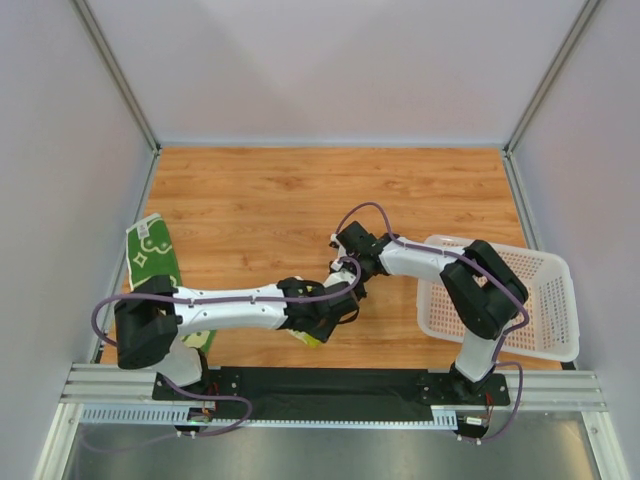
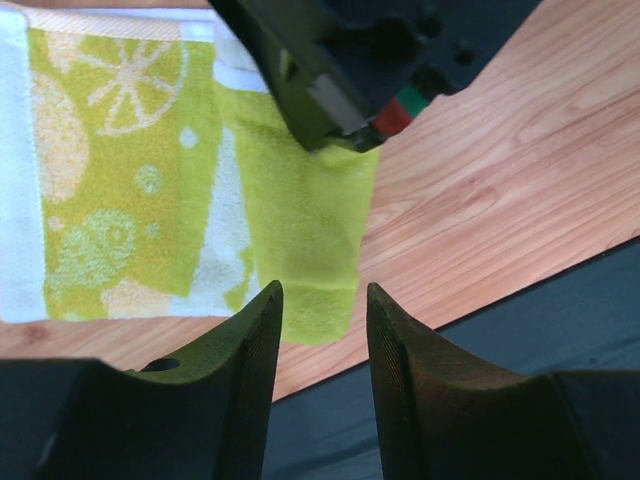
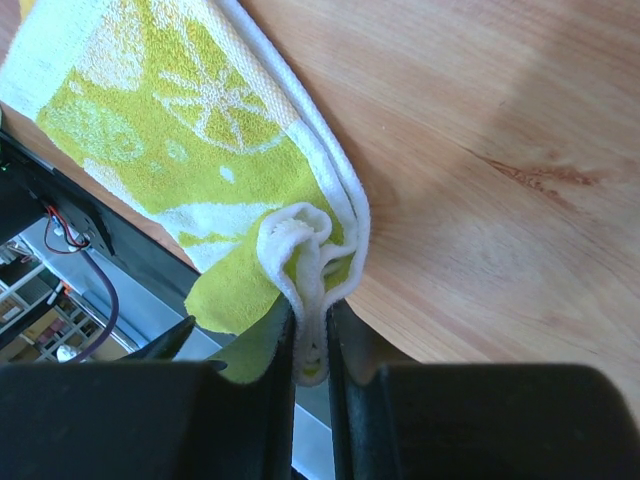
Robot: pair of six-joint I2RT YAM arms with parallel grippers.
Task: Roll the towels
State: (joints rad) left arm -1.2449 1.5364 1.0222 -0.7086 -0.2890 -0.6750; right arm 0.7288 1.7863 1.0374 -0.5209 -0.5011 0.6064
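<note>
The yellow-green towel (image 2: 120, 170) with pale citrus prints lies near the table's front edge, one end folded over (image 2: 300, 220). From above only a corner of the yellow towel (image 1: 311, 339) shows under the arms. My right gripper (image 3: 312, 310) is shut on a bunched white-hemmed edge of the yellow towel (image 3: 200, 120) and lifts it slightly. My left gripper (image 2: 322, 290) stands open just short of the folded end, with nothing between its fingers. Seen from above, the left gripper (image 1: 325, 322) and right gripper (image 1: 346, 288) meet mid-table. The dark green towel (image 1: 150, 255) lies flat at the left wall.
A white perforated basket (image 1: 545, 300) stands at the right, beside the right arm. The black base rail (image 1: 330, 385) runs along the near edge, right in front of the yellow towel. Grey walls close in the left, right and back sides.
</note>
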